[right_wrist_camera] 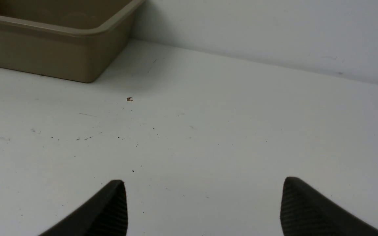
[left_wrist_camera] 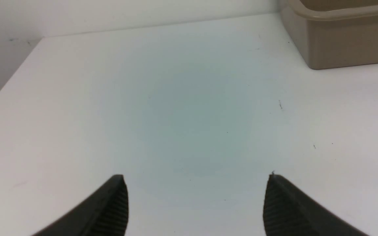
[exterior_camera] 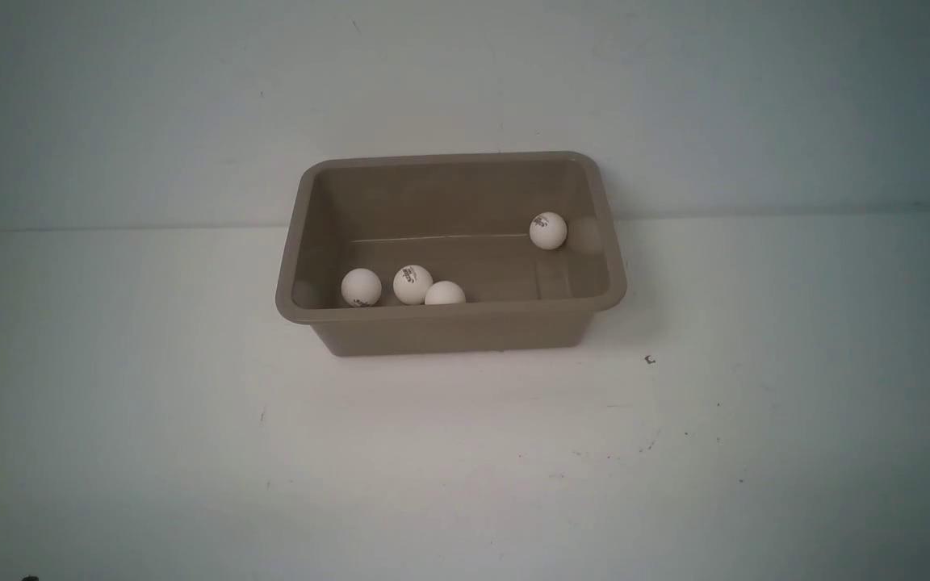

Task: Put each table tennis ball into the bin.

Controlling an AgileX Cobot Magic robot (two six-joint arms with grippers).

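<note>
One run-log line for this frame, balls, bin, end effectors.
balls: four table tennis balls in bin | table: none left out | left end effector: open, empty | right end effector: open, empty | task: looks done

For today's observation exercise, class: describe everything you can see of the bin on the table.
The bin is a rectangular taupe tub that looks like smooth plastic, with rounded corners, a flared rim and sloping walls. It stands upright and open-topped on the white table, near the back wall. Four white table tennis balls lie inside: three close together along the near wall toward the left, one at the far right corner. Neither arm touches it.
</note>
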